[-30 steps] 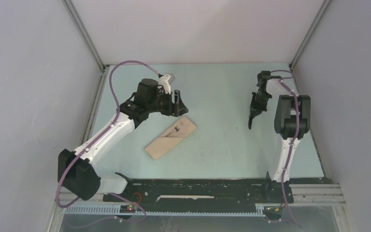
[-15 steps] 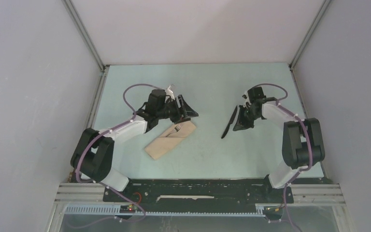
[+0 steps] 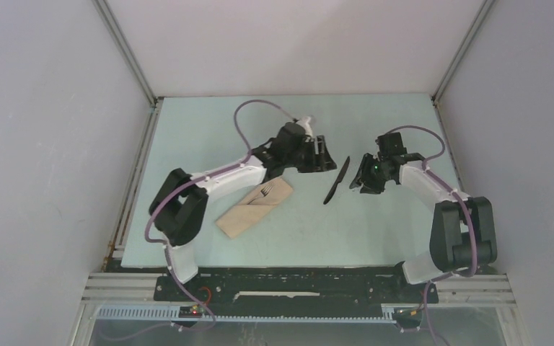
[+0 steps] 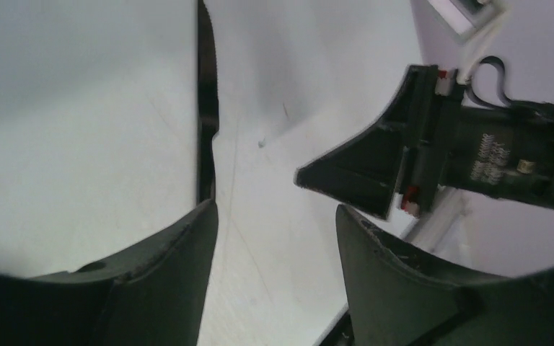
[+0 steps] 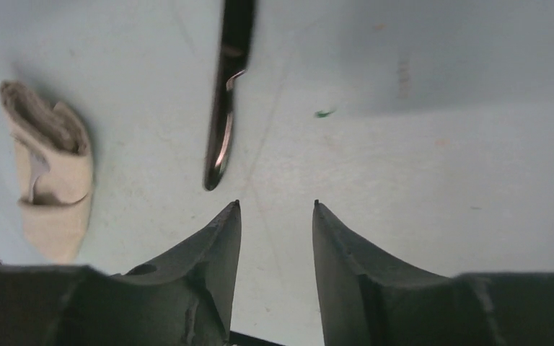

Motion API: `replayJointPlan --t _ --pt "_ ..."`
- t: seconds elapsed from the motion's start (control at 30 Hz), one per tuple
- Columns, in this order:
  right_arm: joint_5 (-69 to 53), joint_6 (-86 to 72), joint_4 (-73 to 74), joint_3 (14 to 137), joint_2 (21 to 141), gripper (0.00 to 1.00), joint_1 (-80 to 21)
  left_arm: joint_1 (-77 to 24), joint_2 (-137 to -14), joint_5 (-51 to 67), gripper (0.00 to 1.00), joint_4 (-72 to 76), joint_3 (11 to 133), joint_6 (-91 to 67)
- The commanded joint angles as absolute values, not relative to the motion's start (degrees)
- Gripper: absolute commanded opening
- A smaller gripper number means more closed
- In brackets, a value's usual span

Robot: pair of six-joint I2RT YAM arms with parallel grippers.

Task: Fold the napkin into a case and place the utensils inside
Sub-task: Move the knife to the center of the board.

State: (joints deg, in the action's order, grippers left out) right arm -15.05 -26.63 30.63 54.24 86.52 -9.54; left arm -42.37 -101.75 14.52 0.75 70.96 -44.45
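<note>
From above, the beige case (image 3: pixel 249 211) lies slantwise on the pale bench (image 3: pixel 317 231), left of centre, with the grey fork (image 3: pixel 265 190) tucked in so that its tines poke out at the upper right end. The black knife (image 3: pixel 337 180) is not in the case. It lies bare on the bench to the case's right, between the two arms' tips and touching neither. The left pincer (image 3: pixel 324 153) reaches across beyond the case towards the knife's far end, and the right pincer (image 3: pixel 361 175) sits just to the knife's right. The overhead view is too small to show how either pair of jaws stands, but the wrist cameras are clear. The right wrist view shows its two dark fingers (image 5: pixel 216 252) parted over bare bench and gripping nothing, with the knife lying ahead and slightly left of them and the case further left with the fork inside its mouth. The left wrist view shows its own jaws spread wide and also empty. The knife runs as a thin dark line past the left finger, and the right pincer's wedge-shaped finger points in from the right. The case is out of that camera's sight.
</note>
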Motion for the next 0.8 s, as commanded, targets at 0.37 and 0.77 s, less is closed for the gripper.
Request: replayJointPlan --t 0.37,0.77 --pt "-7.7 -22.4 37.1 50.5 71.3 0.55 -3.2 -53.3 -135.7 -9.9 0.58 -45.8 124.0 -22.0" --pt "-9.7 -21.1 36.7 48.0 66.9 0.54 -2.4 -55.0 -144.7 -12.0 0.51 -50.2 131.6 -23.6"
